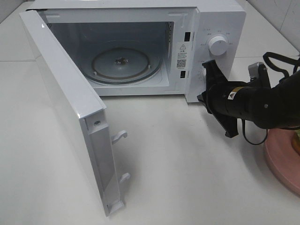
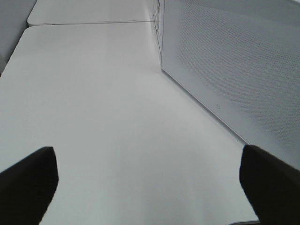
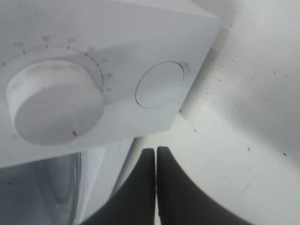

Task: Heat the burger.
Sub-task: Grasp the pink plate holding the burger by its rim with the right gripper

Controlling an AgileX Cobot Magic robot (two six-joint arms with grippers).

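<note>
The burger (image 1: 296, 140) shows only as a thin piece at the picture's edge, on the pink plate (image 1: 281, 159) at the right of the counter (image 1: 178, 164). It is well apart from the microwave (image 1: 220, 18).

The right gripper (image 3: 156, 154) is closed and holds nothing. It is just beside the control panel, below the knob (image 1: 218, 45). The left gripper (image 2: 150, 178) is wide open and empty, near the door (image 1: 56, 93).

I think the main danger is the right arm. It hangs over the plate, with a loose cable, so when it turns back it may push the plate or pull it. The burger is narrower than the plate and could slide if the plate tilts. The door stands far out, and the left arm may knock it.

In the microwave only the glass turntable (image 1: 124, 63) lies, with nothing on it.
</note>
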